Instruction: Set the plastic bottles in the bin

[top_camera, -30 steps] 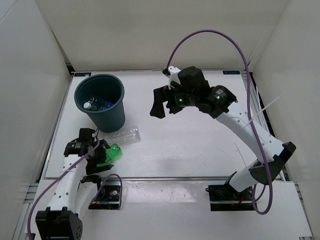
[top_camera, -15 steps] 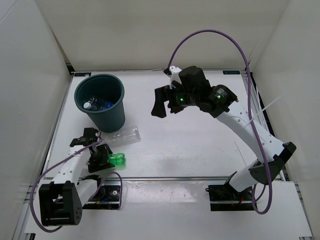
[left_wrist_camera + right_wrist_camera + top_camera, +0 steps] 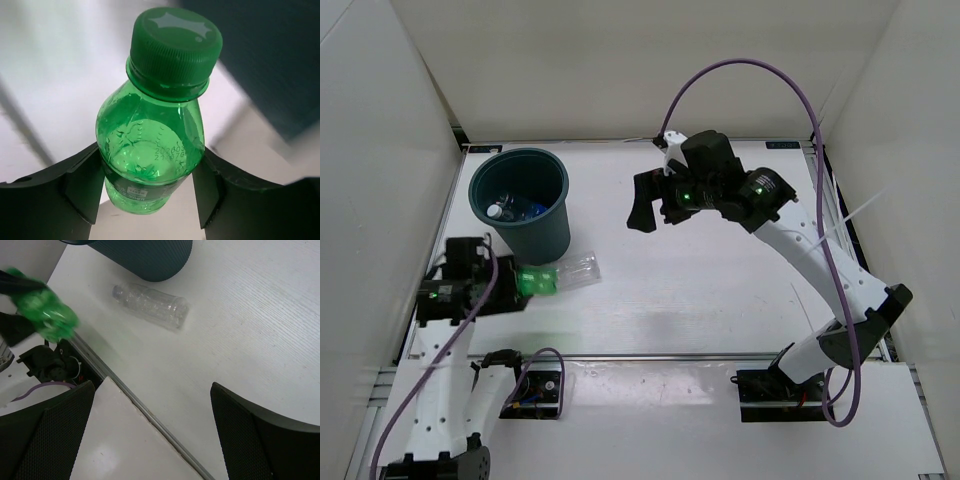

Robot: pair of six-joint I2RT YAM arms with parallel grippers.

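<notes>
My left gripper (image 3: pixel 510 283) is shut on a green plastic bottle (image 3: pixel 537 281) and holds it raised just below the dark teal bin (image 3: pixel 527 228). In the left wrist view the green bottle (image 3: pixel 155 125) sits between my black fingers (image 3: pixel 82 182), cap pointing up toward the camera. A clear plastic bottle (image 3: pixel 575 270) lies on the table right of the bin's base; it also shows in the right wrist view (image 3: pixel 150 305). The bin holds several bottles (image 3: pixel 510 208). My right gripper (image 3: pixel 642 205) is open and empty, high over the table's middle.
The bin's wall (image 3: pixel 145 257) shows at the top of the right wrist view, with the blurred green bottle (image 3: pixel 45 315) at left. The table's near edge rail (image 3: pixel 135 405) and a black cable box (image 3: pixel 532 390) lie in front.
My left gripper has lifted the green bottle off the table and carried it up toward the bin. The right arm has barely moved.
</notes>
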